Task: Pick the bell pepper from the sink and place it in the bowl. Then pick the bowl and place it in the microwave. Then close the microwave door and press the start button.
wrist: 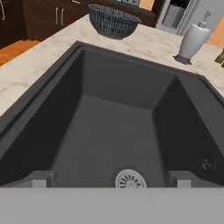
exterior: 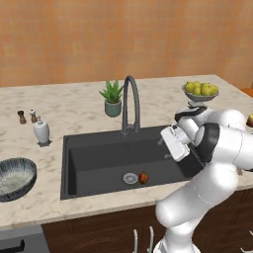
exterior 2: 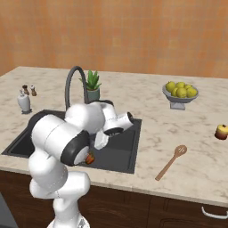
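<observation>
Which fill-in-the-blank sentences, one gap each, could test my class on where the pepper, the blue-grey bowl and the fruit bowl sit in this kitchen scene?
1. The bell pepper lies on the sink floor right beside the round silver ____.
2. The bowl stands on the counter to the ____ of the sink in the left base view.
3. The footed bowl holds ____ fruits.

Missing words: drain; left; yellow

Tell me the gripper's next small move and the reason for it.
Probably lower the gripper toward the sink floor and shift it onto the bell pepper. The pepper lies loose beside the drain, the fingers stand apart with nothing between them, and the bowl sits unfilled on the counter left of the sink.
</observation>
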You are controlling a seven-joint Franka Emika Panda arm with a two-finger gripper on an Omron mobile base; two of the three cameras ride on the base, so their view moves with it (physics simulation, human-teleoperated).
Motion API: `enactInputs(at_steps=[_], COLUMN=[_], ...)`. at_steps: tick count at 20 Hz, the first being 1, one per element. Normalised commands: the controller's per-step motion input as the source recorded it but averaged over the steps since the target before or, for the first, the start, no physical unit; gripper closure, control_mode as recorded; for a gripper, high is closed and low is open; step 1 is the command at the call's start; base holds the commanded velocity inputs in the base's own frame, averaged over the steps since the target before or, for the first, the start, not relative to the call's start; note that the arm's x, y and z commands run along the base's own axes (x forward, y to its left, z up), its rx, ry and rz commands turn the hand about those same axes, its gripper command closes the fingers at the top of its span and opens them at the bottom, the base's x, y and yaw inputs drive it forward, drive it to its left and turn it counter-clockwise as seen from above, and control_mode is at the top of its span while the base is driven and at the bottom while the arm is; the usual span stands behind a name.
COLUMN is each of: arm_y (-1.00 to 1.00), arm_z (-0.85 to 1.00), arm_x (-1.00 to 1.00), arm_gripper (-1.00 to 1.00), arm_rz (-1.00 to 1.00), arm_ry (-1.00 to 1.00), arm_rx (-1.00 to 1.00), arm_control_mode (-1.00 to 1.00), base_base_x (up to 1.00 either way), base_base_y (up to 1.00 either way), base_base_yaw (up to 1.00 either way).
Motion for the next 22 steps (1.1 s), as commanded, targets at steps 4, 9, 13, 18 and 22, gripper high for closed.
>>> enactInputs(at_steps=[4,9,13,18,22], arm_y=[0.13,0.23,0.09,0.07,0.01], arm_z=[-0.39,-0.35,-0.35,-0.45,-0.51], arm_x=[0.22,0.23,0.09,0.17,0.23], arm_gripper=[-1.0,-1.0,-1.0,-1.0,-1.0], arm_rz=[0.0,0.0,0.04,0.04,0.07], arm_ry=[0.0,0.0,0.0,0.0,0.02], arm_rx=[-0.03,-0.06,-0.02,0.0,0.0], arm_control_mode=[-1.0,-1.0,-1.0,-1.0,-1.0], base_base_x=[0.0,0.0,0.0,0.0,0.0], base_base_y=[0.0,0.0,0.0,0.0,0.0], base_base_yaw=[0.0,0.0,0.0,0.0,0.0])
